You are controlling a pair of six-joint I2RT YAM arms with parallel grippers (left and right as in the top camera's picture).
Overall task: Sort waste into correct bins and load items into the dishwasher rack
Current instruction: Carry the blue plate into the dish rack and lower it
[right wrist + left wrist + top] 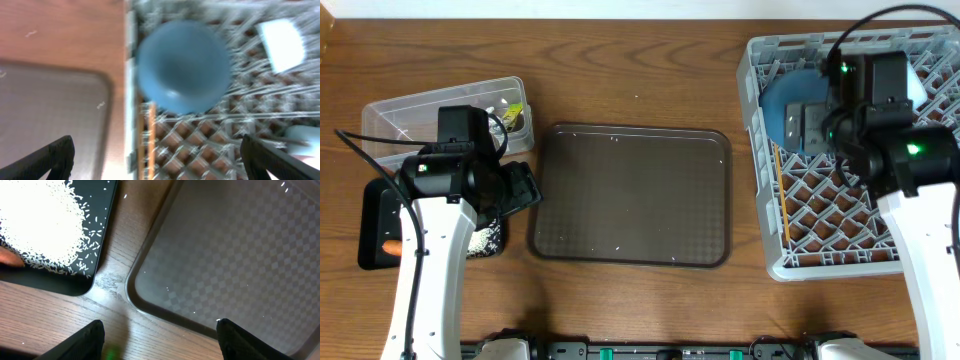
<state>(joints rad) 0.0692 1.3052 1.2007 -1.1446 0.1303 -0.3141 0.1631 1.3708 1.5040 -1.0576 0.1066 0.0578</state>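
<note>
The grey dishwasher rack (pixel 765 235) stands at the right. The wide blue bowl (pixel 782 103) lies in its far left part, with the wooden chopsticks (pixel 782 195) along its left wall. My right gripper (pixel 810 125) hovers over the bowl, open and empty. The blurred right wrist view shows the bowl (pixel 182 65), the chopsticks (pixel 147 135), a pale cup (pixel 282 42) and a light-blue piece (pixel 302 135). The black tray (pixel 370 215) holds the carrot (pixel 390 247) and rice (pixel 485 237). The rice also shows in the left wrist view (pixel 42 222). My left gripper (pixel 160 345) is open and empty between the black tray (pixel 60 280) and the brown tray.
A large dark-brown serving tray (pixel 630 195) lies in the middle, and its corner shows in the left wrist view (pixel 225 255). The clear tub (pixel 410 110) at the far left holds wrapper scraps with a yellow bit (pixel 512 112).
</note>
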